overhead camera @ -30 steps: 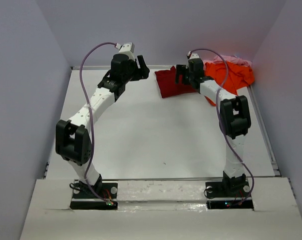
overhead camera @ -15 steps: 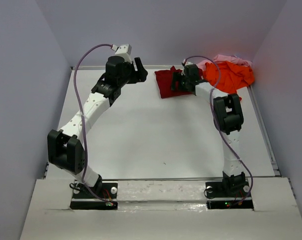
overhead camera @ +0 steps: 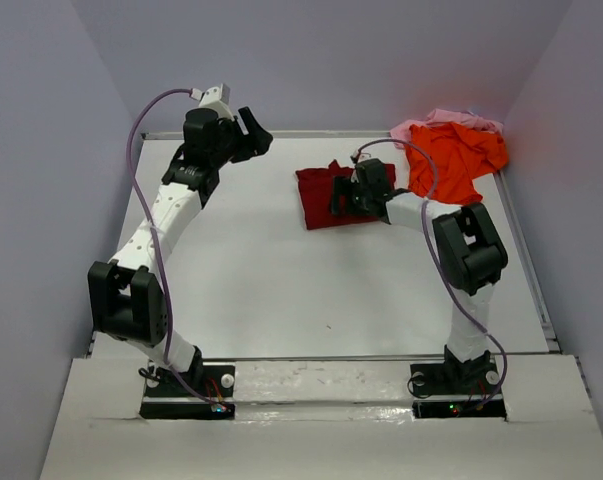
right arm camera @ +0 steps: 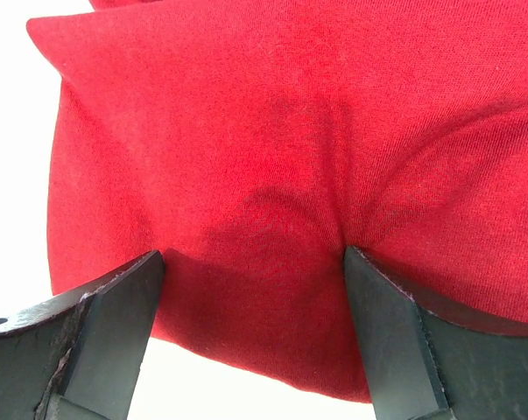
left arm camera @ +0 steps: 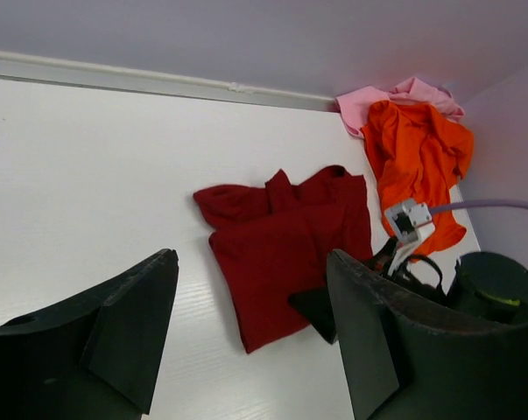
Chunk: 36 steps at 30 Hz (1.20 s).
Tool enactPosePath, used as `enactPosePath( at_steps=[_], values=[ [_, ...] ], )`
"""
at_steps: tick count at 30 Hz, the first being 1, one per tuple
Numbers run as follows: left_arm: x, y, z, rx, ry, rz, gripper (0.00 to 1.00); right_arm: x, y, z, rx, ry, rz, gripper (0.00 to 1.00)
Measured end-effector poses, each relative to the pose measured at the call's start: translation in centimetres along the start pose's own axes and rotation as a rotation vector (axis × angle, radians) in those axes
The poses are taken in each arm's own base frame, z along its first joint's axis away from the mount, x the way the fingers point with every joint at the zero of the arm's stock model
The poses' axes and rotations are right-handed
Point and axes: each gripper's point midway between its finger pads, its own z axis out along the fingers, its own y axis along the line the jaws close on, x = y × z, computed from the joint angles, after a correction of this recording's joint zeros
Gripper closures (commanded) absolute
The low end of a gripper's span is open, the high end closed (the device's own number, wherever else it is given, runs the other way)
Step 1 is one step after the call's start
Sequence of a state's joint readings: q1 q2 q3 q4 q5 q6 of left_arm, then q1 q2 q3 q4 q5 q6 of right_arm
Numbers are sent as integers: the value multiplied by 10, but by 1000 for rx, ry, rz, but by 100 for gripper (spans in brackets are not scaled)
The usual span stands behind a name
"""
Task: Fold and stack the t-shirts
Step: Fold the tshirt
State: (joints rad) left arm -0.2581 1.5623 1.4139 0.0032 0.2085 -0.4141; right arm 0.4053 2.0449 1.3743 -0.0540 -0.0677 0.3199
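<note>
3 on the table [overhead camera: 281,280]: 1 maroon shirt [overhead camera: 316,200] mid-table, touched by wide-spread right fingers [right arm camera: 106,332], not pinched; 1 orange shirt [overhead camera: 459,160] atop 1 pink shirt [overhead camera: 433,122], far right corner. Left fingers [left arm camera: 132,324] wide apart, empty.

White links [overhead camera: 171,205], black joints [overhead camera: 471,250], lilac cables [overhead camera: 133,165], black bases [overhead camera: 186,388]

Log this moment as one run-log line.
right gripper: open, down on maroon shirt | left gripper: open, empty | orange shirt, pink shirt: heaped
</note>
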Motion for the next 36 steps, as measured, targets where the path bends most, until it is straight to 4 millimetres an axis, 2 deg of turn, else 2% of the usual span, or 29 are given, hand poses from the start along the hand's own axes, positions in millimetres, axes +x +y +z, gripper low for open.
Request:
enactPosePath(
  at_steps=[5,9,12,14,18,21,25,29,31,33,36],
  values=[
    [-2,-1,0,9,-4,-8,23,42,31,-27,-41,23,-22,12],
    [-1,-2,0,14,-2,-11,23,94,58,-66,-78,68,-39,12],
    [-2,-2,0,15,-2,-12,23,121,69,-90,-105,91,-40,12],
    [-2,-2,0,15,-2,-12,23,129,69,-99,-104,98,-30,12],
    [-1,-2,0,13,-3,-13,23,130,62,-109,-63,116,-29,12],
    [10,-5,3,-2,1,-10,23,119,60,-115,-32,118,-51,11],
    [61,-21,-3,2,70,-31,23,80,67,-133,-16,32,-83,11],
    [128,-19,-33,-9,165,-85,24,46,71,-147,2,-70,-95,11],
    [149,-11,-47,-32,178,-117,24,39,68,-146,28,-94,-103,11],
    [166,0,-62,-65,184,-141,24,40,60,-141,61,-90,-108,11],
    [179,10,-72,-96,177,-168,24,50,44,-122,117,-58,-115,12]
  ],
)
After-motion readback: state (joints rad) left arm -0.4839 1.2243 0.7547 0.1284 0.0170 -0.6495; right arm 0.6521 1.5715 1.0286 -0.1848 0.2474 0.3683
